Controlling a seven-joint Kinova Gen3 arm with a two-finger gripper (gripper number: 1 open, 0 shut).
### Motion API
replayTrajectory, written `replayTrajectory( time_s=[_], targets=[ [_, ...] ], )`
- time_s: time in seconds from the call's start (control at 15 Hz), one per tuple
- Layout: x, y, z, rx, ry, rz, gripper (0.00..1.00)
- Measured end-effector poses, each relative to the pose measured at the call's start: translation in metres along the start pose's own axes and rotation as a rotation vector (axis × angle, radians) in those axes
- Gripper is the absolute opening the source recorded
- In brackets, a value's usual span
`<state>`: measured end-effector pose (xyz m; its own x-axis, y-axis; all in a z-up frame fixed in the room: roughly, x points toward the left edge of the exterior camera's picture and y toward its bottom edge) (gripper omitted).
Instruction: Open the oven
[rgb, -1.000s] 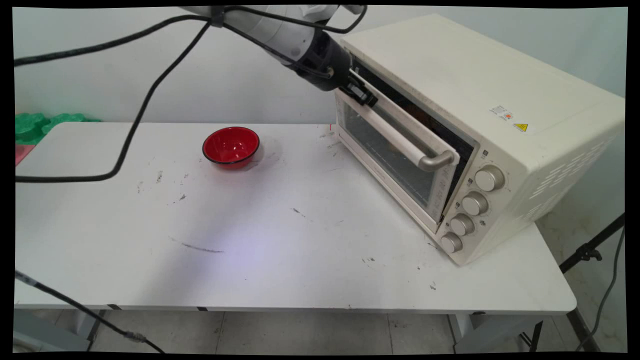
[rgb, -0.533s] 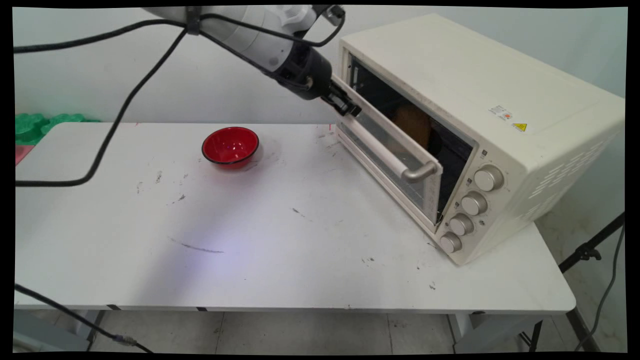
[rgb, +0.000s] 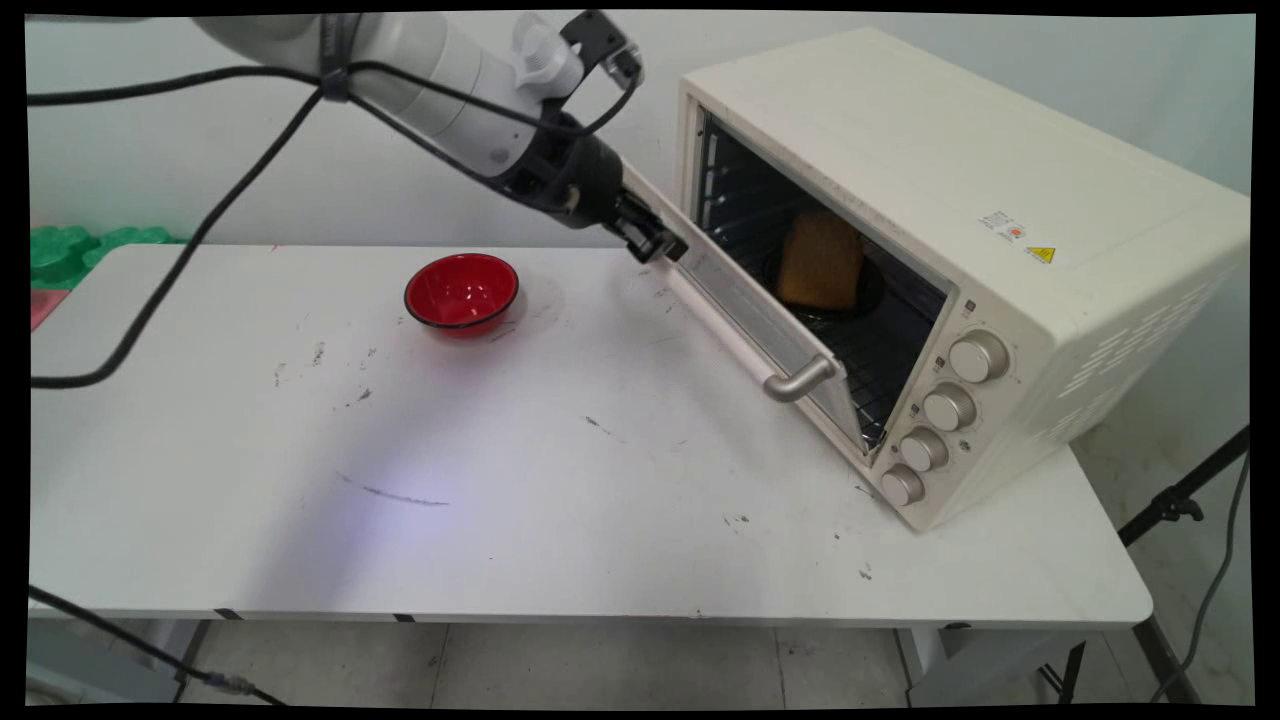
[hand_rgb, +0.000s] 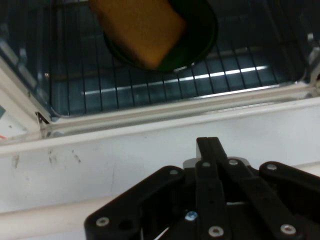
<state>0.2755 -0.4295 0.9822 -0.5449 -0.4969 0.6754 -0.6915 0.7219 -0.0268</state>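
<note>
The end effector (rgb: 655, 243) sits at the top edge of the oven door (rgb: 765, 325), at the door's far end, with its black linkage pressed up against the door's cream frame. In the hand view the end effector (hand_rgb: 207, 150) shows only its linkage, drawn in close together over the door's frame and the handle bar, and the fingertips are hidden, so I cannot tell whether it grips the door or merely rests against it, nor how wide it stands.

The door hangs roughly half open, tilted outward from its bottom hinge, and its metal handle (rgb: 798, 380) points toward the near side of the table (rgb: 560, 500). The cream toaster oven (rgb: 960, 230) stands on the right part of the table, angled, with four knobs (rgb: 945, 410) down its front right side.

Inside, on the wire rack (hand_rgb: 210, 80), a dark round dish (hand_rgb: 200, 35) carries a brown slice of bread (hand_rgb: 137, 27), which leans upright in the main view, where the bread (rgb: 820, 262) shows through the opening.

A red bowl (rgb: 461, 291) stands on the table well to the left of the oven, apart from the end effector
</note>
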Motion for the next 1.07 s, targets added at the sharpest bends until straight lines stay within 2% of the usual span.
replayTrajectory(
  time_s=[1.07],
  targets=[
    [-0.073, -0.003, -0.009, -0.03, -0.009, 0.027, 0.0]
  ],
)
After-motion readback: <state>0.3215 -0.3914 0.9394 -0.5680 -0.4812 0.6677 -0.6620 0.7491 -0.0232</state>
